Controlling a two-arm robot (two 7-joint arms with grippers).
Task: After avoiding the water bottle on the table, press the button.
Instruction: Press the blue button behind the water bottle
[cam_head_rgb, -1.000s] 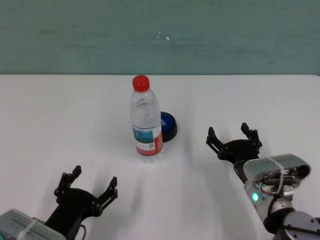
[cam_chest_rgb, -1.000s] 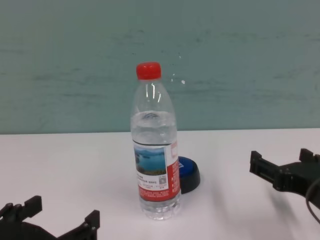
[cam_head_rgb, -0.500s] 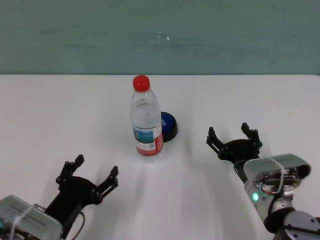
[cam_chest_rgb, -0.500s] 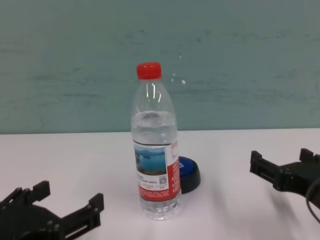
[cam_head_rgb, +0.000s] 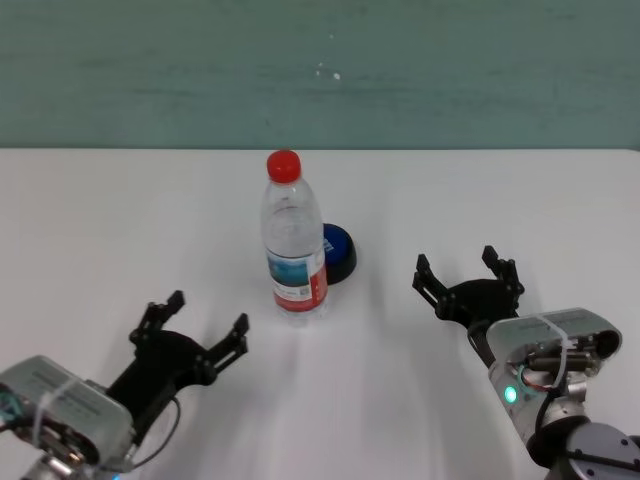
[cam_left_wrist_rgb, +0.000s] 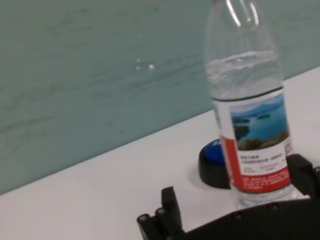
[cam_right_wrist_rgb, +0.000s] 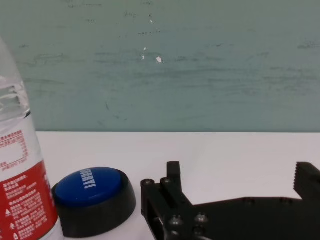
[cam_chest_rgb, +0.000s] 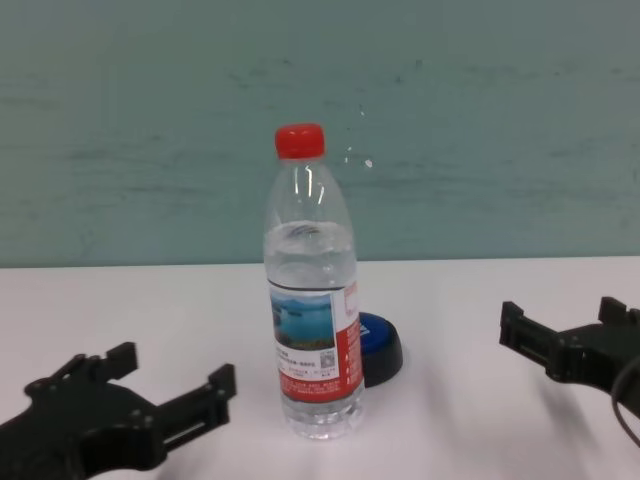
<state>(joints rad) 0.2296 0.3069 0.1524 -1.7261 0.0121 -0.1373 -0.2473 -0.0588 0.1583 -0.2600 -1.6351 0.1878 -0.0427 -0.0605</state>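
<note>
I had the table (cam_head_rgb: 90, 230) filling most of the head view, a plain white top running back to a teal wall (cam_head_rgb: 320, 70). On it, near the middle, the water bottle (cam_head_rgb: 294, 235) stood upright with its red cap (cam_head_rgb: 284, 164) screwed on, water up to about its shoulder, and its lake-picture label wrapped round the lower half.

My left gripper (cam_head_rgb: 194, 332) sat over the table on the robot's left, nearer the robot than the bottle and close to it but apart from it. Its two black fingers (cam_chest_rgb: 213, 385) were spread wide with nothing between them. In the left wrist view the bottle rose just past the fingertips, and I could see no contact.

My right gripper (cam_head_rgb: 468, 276) hung over the table on the robot's right, well apart from the bottle. Its fingers were likewise spread wide and held nothing.

The button (cam_head_rgb: 338, 254) lay flat on the table just behind the bottle and slightly toward the robot's right, so that the bottle hid part of it in the head and chest views. From the right wrist view I saw its blue dome on the black base, right beside the bottle, and I could not tell whether the two touched.
</note>
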